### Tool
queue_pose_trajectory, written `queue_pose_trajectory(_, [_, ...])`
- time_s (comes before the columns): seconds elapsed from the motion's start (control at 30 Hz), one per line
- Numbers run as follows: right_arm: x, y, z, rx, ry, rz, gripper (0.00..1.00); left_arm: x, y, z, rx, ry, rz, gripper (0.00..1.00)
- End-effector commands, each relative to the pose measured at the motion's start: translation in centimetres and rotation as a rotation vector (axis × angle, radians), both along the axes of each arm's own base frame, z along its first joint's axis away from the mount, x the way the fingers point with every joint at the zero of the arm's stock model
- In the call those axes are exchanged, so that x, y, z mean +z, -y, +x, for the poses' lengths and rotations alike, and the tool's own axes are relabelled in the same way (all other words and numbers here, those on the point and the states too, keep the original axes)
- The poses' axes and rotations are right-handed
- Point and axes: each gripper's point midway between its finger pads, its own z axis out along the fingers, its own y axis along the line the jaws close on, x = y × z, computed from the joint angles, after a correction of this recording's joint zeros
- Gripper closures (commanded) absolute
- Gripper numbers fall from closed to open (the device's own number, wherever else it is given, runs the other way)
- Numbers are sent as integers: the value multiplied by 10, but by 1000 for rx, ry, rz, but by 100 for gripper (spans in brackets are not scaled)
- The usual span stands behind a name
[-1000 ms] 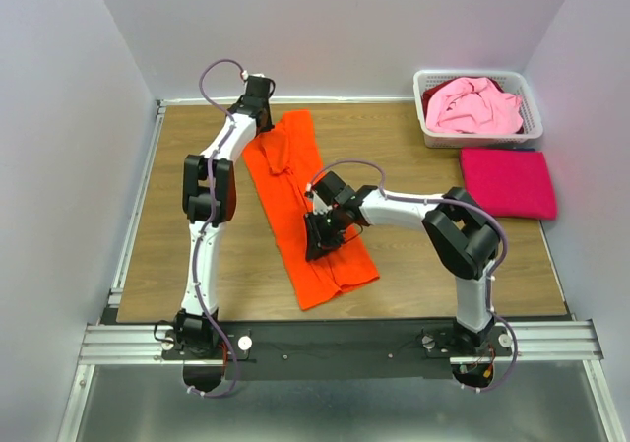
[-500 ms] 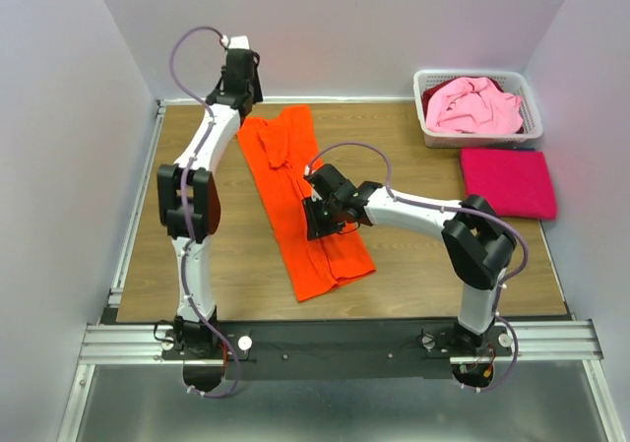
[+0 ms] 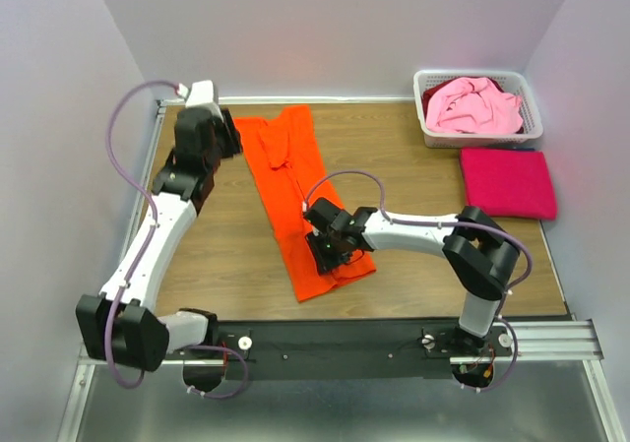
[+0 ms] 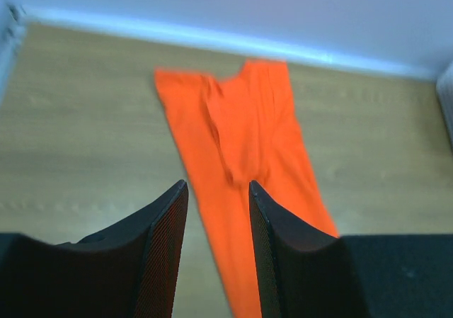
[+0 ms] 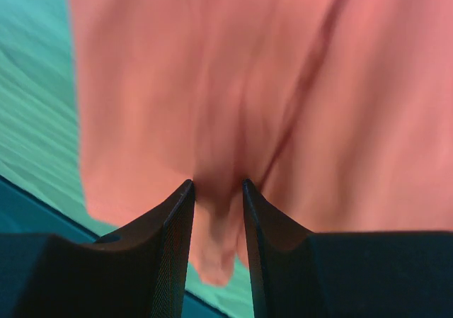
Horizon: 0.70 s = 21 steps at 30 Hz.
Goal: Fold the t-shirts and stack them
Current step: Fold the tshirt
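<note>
The left arm (image 3: 157,235) and right arm (image 3: 413,233) are white tubes with chunky black joints, each trailing a looping lilac cable (image 3: 110,132). Both bolt to a silver rail (image 3: 551,342); black jaws have ribbed inner faces.

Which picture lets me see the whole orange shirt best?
The top view: nearly the whole orange shirt shows, stretched out long. The left wrist view shows only its far part, blurry, past the left claw. The right wrist view is just a blurry close-up, with cloth lying just beyond the open right claw.
</note>
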Motion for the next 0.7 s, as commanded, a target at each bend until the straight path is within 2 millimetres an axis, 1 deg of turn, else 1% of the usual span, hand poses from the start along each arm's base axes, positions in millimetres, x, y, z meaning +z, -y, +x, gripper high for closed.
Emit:
queue_pose_trajectory(0.0, [4, 24, -10, -56, 3, -52, 60, -58, 21, -55, -134, -140, -47, 52])
queue_pose_trajectory(0.07, [6, 27, -14, -61, -4, -50, 60, -68, 19, -71, -137, -161, -52, 52])
queue_pose_trajectory(0.1, [7, 28, -16, -61, -12, -45, 60, -85, 26, -84, -177, -207, -68, 52])
queue_pose_trajectory(0.13, [6, 30, -18, -60, -19, -47, 62, -82, 28, -93, -188, -197, -94, 52])
queue_pose_trajectory(0.17, [6, 31, -20, -65, -27, -46, 64, -87, 30, -99, -201, -209, -107, 52])
queue_pose_trajectory(0.2, [6, 31, -22, -67, -31, -43, 65, -101, 36, -108, -235, -242, -128, 52])
queue_pose_trajectory(0.27, [8, 33, -24, -76, -34, -40, 66, -105, 44, -121, -266, -258, -168, 47])
queue_pose_trajectory(0.3, [9, 34, -25, -81, -34, -37, 67, -116, 45, -126, -273, -284, -178, 48])
queue_pose_trajectory(0.37, [11, 37, -26, -97, -35, -34, 70, -122, 52, -135, -297, -299, -201, 47])
queue_pose_trajectory(0.4, [15, 38, -26, -104, -24, -26, 70, -131, 56, -141, -304, -329, -224, 47])
queue_pose_trajectory(0.47, [17, 41, -27, -114, -18, -24, 72, -135, 64, -148, -330, -341, -240, 48])
queue_pose_trajectory(0.5, [18, 44, -28, -126, -17, -21, 73, -142, 66, -152, -332, -361, -248, 48])
queue_pose_trajectory(0.53, [17, 46, -27, -132, -13, -25, 77, -145, 68, -154, -336, -369, -251, 47])
queue_pose_trajectory(0.57, [16, 47, -29, -132, -15, -30, 78, -152, 70, -159, -342, -388, -252, 47])
queue_pose_trajectory(0.67, [11, 52, -32, -139, -29, -41, 84, -162, 78, -166, -362, -427, -267, 48])
